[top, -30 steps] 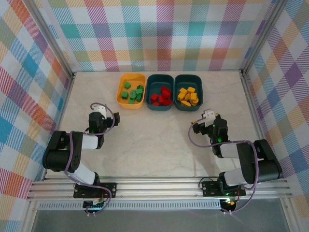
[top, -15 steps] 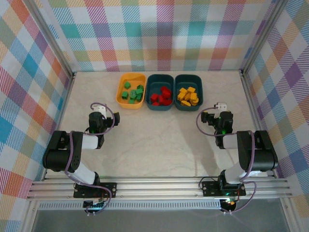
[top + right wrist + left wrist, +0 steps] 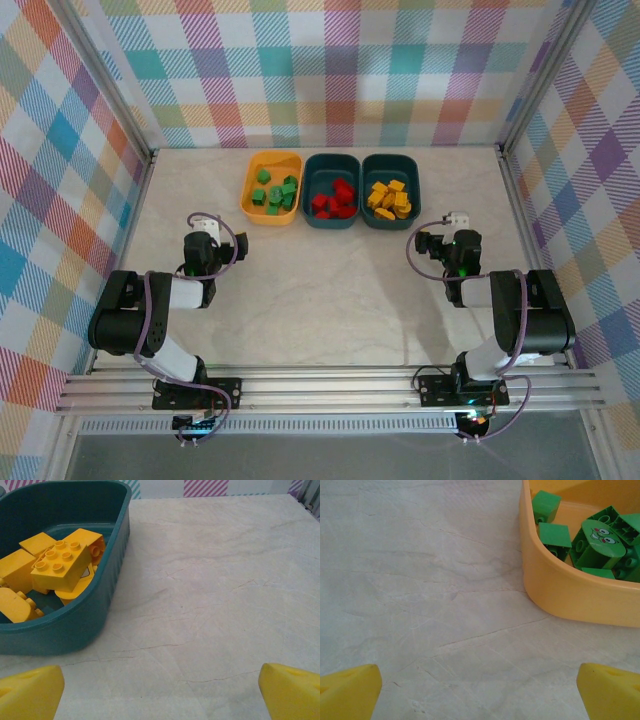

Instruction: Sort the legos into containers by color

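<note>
Legos (image 3: 263, 176) look sorted, left gripper (image 3: 480, 695) and right gripper (image 3: 160, 695) gape empty near the tubs (image 3: 247, 190); a stray swing could spill one.

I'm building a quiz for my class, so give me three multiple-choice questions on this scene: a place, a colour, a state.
1. The green bricks lie: A in the orange-yellow tub; B in a white bowl; C stacked into a tower.
2. The middle teal tub holds bricks coloured: A yellow; B red; C green.
3. The left gripper and right gripper are: A open, empty; B shut on bricks; C shut on tub rims.
Answers: 1 A, they sit inside that tub's wall. 2 B, red bricks fill it. 3 A, each wrist view shows yellow fingertips wide apart, nothing between.
</note>
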`<act>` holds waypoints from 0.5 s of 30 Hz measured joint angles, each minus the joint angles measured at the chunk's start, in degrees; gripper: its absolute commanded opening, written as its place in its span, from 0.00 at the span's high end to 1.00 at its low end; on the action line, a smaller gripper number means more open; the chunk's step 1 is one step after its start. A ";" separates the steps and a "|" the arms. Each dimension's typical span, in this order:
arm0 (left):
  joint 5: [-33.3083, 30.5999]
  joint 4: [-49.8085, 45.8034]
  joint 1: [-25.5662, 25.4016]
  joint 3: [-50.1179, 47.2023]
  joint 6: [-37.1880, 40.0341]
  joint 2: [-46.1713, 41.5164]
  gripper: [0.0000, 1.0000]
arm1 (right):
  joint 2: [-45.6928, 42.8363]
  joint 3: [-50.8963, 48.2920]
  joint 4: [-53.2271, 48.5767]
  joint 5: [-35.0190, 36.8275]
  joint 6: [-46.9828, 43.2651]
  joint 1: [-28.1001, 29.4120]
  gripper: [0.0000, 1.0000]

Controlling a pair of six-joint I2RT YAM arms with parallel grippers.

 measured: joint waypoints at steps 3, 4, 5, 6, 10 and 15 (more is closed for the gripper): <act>0.00 0.00 0.00 0.00 0.00 0.00 0.00 | 0.00 0.00 0.02 0.02 -0.02 0.07 0.00; 0.00 0.00 0.00 0.00 0.00 0.00 0.00 | 0.00 0.00 0.02 0.02 -0.02 0.17 0.00; 0.00 0.00 0.00 0.00 0.00 0.00 0.00 | 0.00 0.00 0.00 0.02 -0.02 0.24 0.00; 0.00 0.00 0.00 0.00 0.00 0.00 0.00 | 0.00 0.00 0.00 0.00 -0.02 0.28 0.00; 0.00 0.00 0.00 0.00 0.00 0.00 0.00 | 0.00 0.00 0.00 0.02 -0.02 0.37 0.00; 0.00 -0.48 -0.02 0.02 0.00 0.00 0.00 | 0.00 0.00 -0.02 0.00 -0.02 0.37 0.00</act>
